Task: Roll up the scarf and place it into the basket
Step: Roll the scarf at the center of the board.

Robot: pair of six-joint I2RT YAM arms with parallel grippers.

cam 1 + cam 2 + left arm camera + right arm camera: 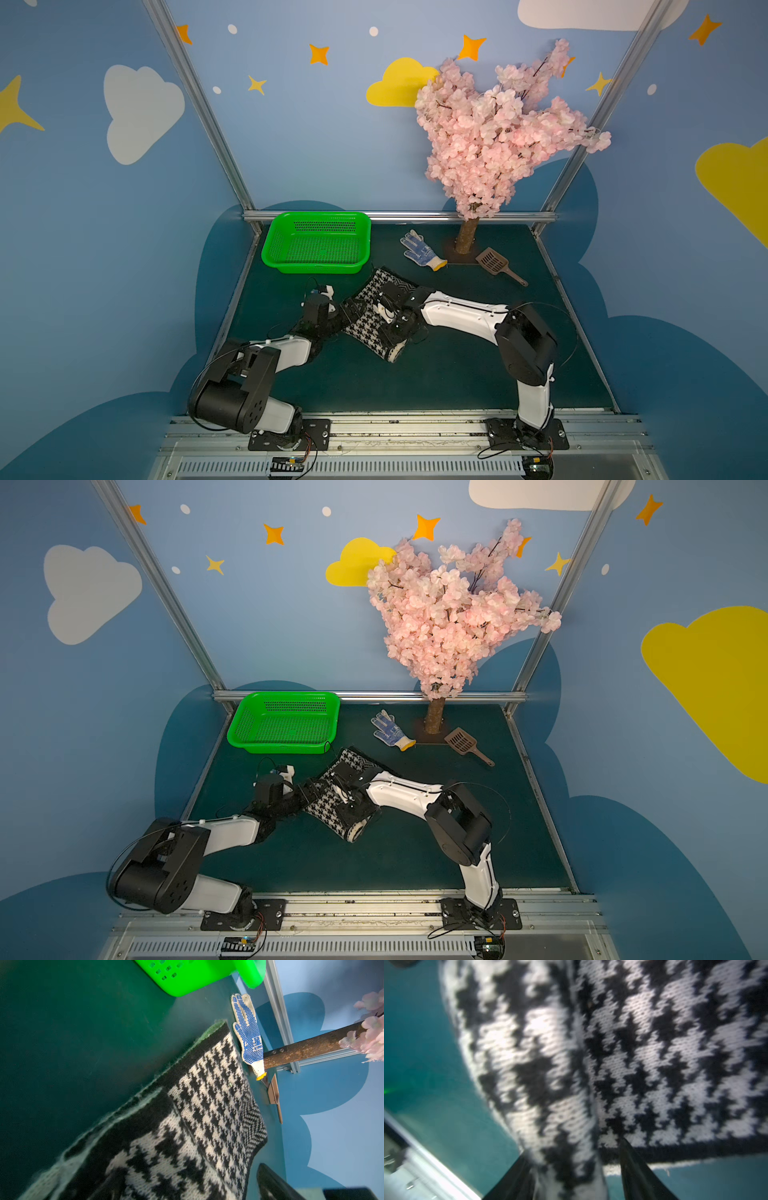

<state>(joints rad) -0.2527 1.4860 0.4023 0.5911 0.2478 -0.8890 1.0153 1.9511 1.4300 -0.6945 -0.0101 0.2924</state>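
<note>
Dark green tabletop (pixel 415 382), blue painted walls. Scarf (pixel 368 322) lay mid-table, near end rolled, just short of the far-left basket (pixel 320 267). Right gripper (pixel 571 1153) stood partly open astride the roll. Left gripper (pixel 352 309) gaped wide at the scarf's left edge.

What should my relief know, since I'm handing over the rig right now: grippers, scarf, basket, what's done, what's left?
Left gripper: open, jaws wide, at the left edge of the houndstooth scarf.
Right gripper: jaws apart over the rolled part, cloth between them.
Scarf: mid-table, near end rolled up, far end flat, pointing toward the green mesh basket.
Basket: rear left of the table, empty.
Done: roll started.
Left: finish rolling, then lift the roll into the basket.
</note>
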